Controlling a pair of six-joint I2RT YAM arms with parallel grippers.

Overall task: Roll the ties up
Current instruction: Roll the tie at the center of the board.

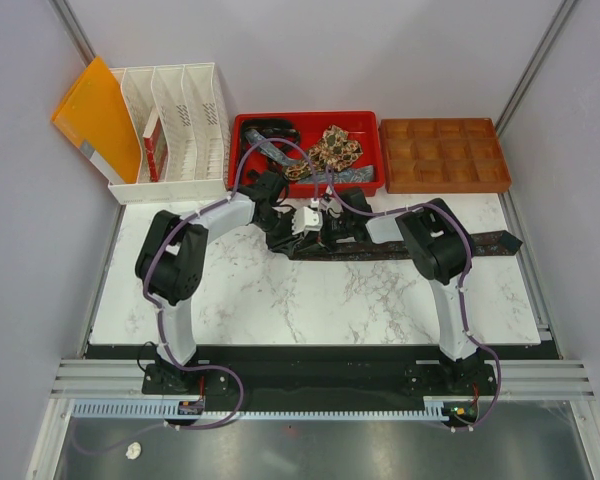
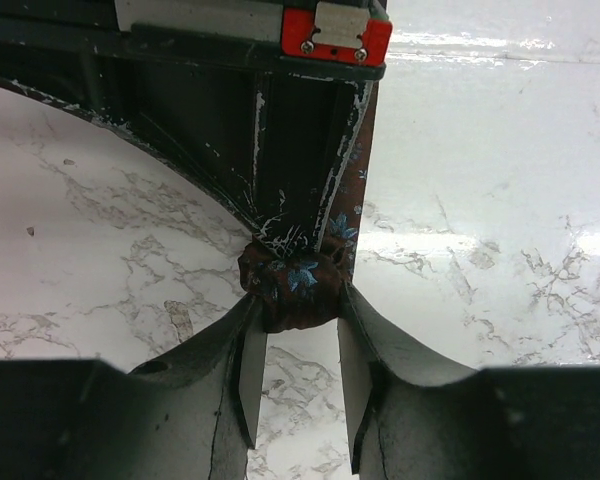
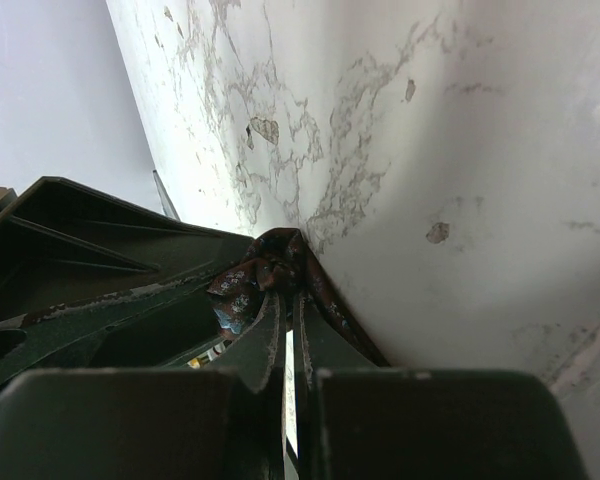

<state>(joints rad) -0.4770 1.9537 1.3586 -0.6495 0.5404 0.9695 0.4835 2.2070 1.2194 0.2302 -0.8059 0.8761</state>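
Right now we see the dark tie lying flat across the far part of the marble table, its long strip running out to the right and its left end wound into a small tight roll of brown cloth with blue flowers. We find the right gripper clenched on that roll, its two fingers pressed almost together with the cloth pinched at their tips. Facing it, the left gripper has its fingers parted, one tip on each side of the roll and touching it; we cannot tell whether they squeeze it or merely rest against it. Beyond the table's far edge sits a red tray holding more ties, among them a tan speckled tie and a blue tie. To its right stands a brown compartment tray, to its left a white file rack and an orange folder.
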